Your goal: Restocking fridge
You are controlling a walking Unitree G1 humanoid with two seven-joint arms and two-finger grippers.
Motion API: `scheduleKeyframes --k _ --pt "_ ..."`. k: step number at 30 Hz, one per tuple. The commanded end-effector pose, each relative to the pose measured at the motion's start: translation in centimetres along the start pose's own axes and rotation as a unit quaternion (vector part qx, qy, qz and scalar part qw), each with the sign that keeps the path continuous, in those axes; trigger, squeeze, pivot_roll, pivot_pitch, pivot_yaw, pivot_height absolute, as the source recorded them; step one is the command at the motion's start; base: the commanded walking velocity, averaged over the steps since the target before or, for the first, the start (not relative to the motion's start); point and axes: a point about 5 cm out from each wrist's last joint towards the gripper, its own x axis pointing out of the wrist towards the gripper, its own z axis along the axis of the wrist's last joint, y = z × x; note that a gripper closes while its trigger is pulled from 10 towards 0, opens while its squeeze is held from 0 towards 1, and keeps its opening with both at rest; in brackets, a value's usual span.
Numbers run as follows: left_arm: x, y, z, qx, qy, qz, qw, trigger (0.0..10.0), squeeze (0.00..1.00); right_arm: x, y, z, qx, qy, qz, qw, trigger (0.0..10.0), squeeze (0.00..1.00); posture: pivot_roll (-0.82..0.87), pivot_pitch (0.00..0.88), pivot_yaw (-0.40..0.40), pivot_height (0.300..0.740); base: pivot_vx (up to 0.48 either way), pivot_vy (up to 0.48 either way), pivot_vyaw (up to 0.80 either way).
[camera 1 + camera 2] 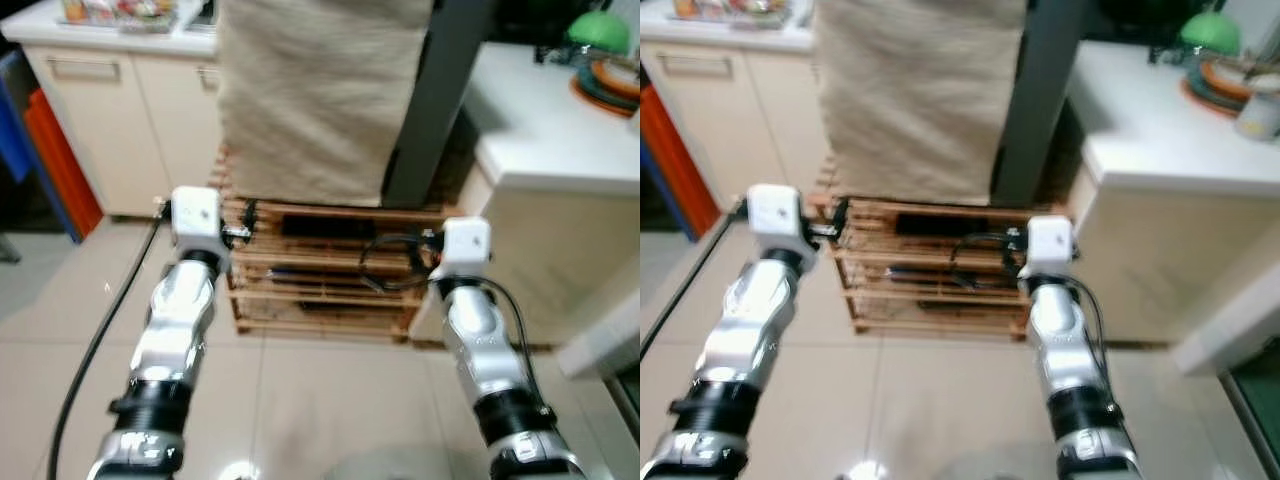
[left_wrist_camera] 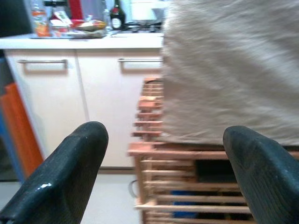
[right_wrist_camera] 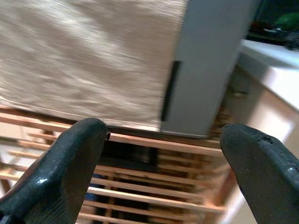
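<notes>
A small fridge draped in a beige cloth [image 1: 315, 95], with a grey side panel [image 1: 440, 100], stands on a wooden slatted rack [image 1: 320, 285] straight ahead. Both silver arms reach forward at rack height. The left arm [image 1: 180, 320] points at the rack's left corner, the right arm [image 1: 480, 340] at its right end. In the left wrist view my left gripper [image 2: 163, 137] is open, with nothing between its fingers and the cloth and rack just beyond. My right gripper [image 3: 163, 133] is open too, facing the cloth's lower edge and the grey panel [image 3: 210, 65].
White cabinets with a cluttered counter [image 1: 110, 90] stand at the left, beside an orange and blue object [image 1: 55, 160]. A white counter [image 1: 560, 140] with plates and a green lid [image 1: 600, 35] is at the right. A black cable [image 1: 100, 340] trails over the tiled floor.
</notes>
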Motion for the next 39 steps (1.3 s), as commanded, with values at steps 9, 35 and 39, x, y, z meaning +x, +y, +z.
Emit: scheduleKeyframes --k 9,35,39 --pt "0.6 -1.4 -0.1 0.026 0.003 -0.017 1.000 10.0 0.00 -0.4 -0.4 -0.8 -0.007 0.014 -0.007 1.000 10.0 0.00 -0.05 0.000 -0.005 0.740 0.000 0.427 -0.09" --pt "0.5 -2.2 -0.1 0.005 0.000 -0.020 1.000 10.0 0.00 -0.8 2.7 0.8 -0.014 -0.034 0.081 0.996 10.0 0.00 -0.07 0.000 -0.012 0.740 0.338 0.035 -0.06" --pt "0.4 -2.1 0.1 -0.001 -0.007 -0.024 1.000 10.0 0.00 -0.7 2.2 0.8 -0.006 -0.030 0.064 0.997 10.0 0.00 -0.06 0.000 -0.015 0.740 0.248 0.315 0.00"
